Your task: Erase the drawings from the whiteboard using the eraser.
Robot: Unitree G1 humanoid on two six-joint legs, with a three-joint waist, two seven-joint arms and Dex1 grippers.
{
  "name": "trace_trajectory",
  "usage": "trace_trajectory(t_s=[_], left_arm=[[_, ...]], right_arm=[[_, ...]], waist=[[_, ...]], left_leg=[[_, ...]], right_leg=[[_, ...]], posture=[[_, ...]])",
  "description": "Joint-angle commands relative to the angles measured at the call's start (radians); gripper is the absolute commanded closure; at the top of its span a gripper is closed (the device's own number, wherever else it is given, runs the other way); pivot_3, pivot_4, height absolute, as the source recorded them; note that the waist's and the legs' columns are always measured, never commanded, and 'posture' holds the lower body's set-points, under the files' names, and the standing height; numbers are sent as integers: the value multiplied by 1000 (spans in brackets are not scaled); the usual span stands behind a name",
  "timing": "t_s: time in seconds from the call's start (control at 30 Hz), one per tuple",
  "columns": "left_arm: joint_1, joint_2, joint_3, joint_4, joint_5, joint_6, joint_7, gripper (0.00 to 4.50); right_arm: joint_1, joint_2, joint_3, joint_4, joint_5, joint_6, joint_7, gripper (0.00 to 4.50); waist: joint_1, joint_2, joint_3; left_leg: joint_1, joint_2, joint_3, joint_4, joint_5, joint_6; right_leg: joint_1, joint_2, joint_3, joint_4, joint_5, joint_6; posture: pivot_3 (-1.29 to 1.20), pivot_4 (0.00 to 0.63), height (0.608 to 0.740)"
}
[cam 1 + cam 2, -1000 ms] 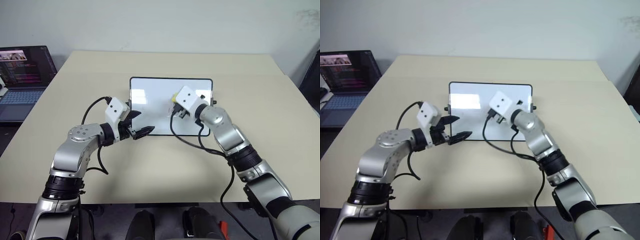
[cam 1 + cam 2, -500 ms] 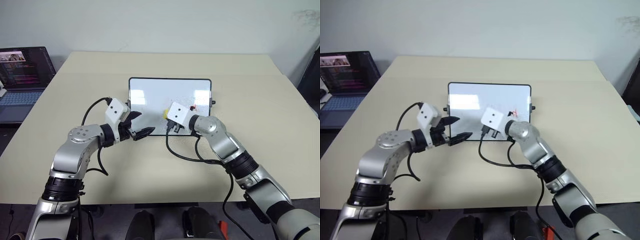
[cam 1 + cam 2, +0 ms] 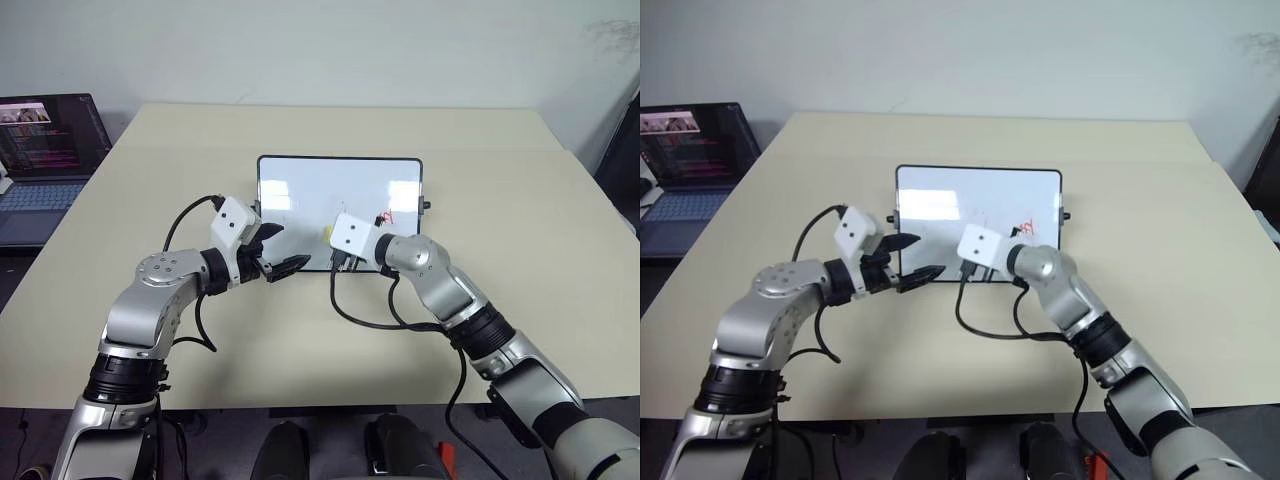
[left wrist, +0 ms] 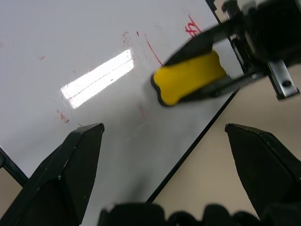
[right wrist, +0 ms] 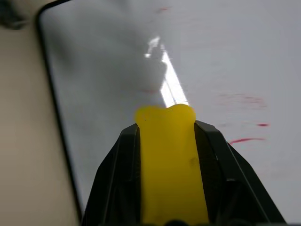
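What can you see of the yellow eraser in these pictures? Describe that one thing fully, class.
The eraser is a small yellow oblong block with a notched, two-lobed front end and a thin dark edge along its underside. The right gripper is shut on it, one black finger along each long side. It lies low over the glossy whiteboard, near the board's front edge, with faint red smears around it and one red drawing remaining to its right.

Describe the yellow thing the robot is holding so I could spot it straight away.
On the beige table lies a small black-framed whiteboard. Over its near edge, the right gripper is shut on the eraser, a small yellow oblong block. It is the only yellow thing there, beside faint red drawings.
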Motion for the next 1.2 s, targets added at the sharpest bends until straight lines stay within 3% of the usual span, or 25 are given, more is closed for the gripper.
trace_trajectory(t_s=[0.03,0.2,0.57,0.9,1.2], left_arm=[[-3,5,15,-40,-16,-3,-5,0],[-6,3,12,-39,-16,-3,-6,0],[-7,-2,11,-37,-17,-4,-7,0],[-3,-1,9,-42,-19,2,-11,0],[3,0,12,-52,-21,11,-12,0]], right_arm=[[-41,-9,-68,64,-43,-1,-108,3252],[-79,-20,-108,109,-46,-37,-173,3252],[16,-80,-2,35,-73,36,44,3253],[-92,-44,-76,125,-101,-70,-162,3253],[12,-104,21,49,-106,-1,84,3253]], waist=[[0,0,0],[3,0,0],[1,-1,0],[2,-1,0],[1,-1,-1]], left_leg=[[1,0,0,0,0,0],[2,0,0,0,1,1],[2,0,0,-1,1,2],[3,0,0,-1,3,4],[2,0,0,-2,3,4]], right_leg=[[1,0,0,0,0,0],[2,0,0,0,0,0],[3,0,0,-3,1,0],[4,0,0,-3,1,3],[4,0,0,-7,3,-1]], posture=[[0,150,740],[0,150,740],[0,150,740],[0,150,740],[0,150,740]])
